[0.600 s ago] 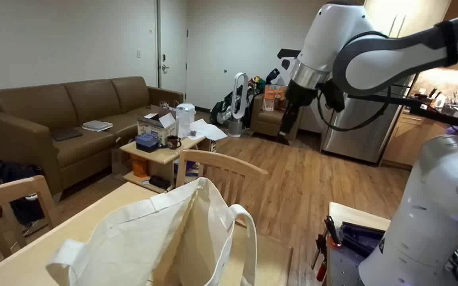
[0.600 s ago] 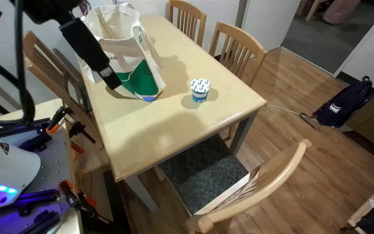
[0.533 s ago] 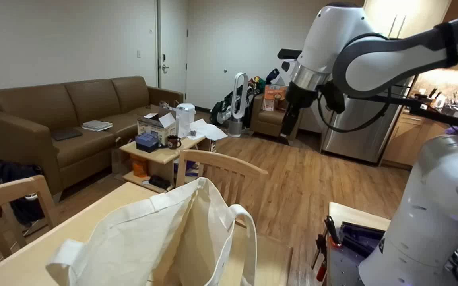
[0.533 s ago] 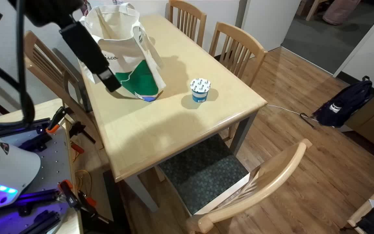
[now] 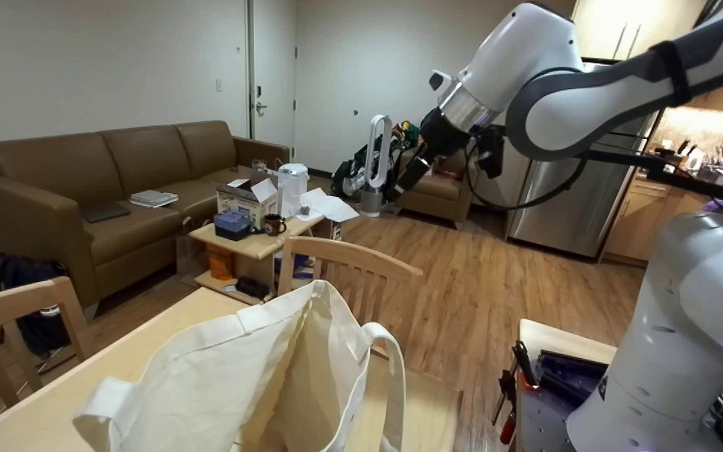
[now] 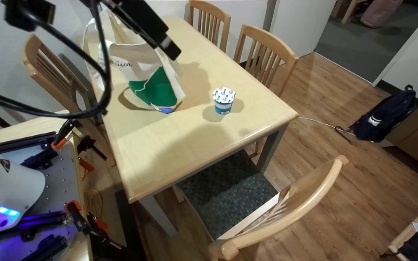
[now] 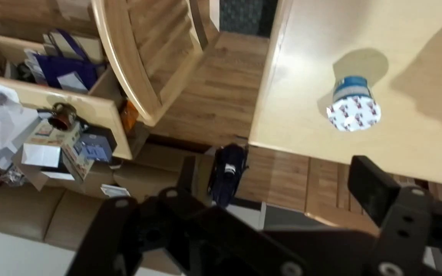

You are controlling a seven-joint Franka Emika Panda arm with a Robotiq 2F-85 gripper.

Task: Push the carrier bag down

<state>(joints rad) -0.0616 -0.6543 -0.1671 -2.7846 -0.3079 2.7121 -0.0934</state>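
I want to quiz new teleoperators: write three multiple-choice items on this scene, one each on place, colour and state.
1. On the rectangular pale wooden table, where is the small blue-and-white lidded cup relative to the large cream cloth tote bag?
A) inside it
B) under it
C) apart from it

2. What colour is the large angular print on the bag?
A) red
B) green
C) orange

3. How does the black robot gripper stand?
A) open
B) shut, empty
C) shut on the bag

1 C: bare table shows between them in an exterior view.
2 B: the print shows plainly green there.
3 A: its jaws stand wide apart in the wrist view.
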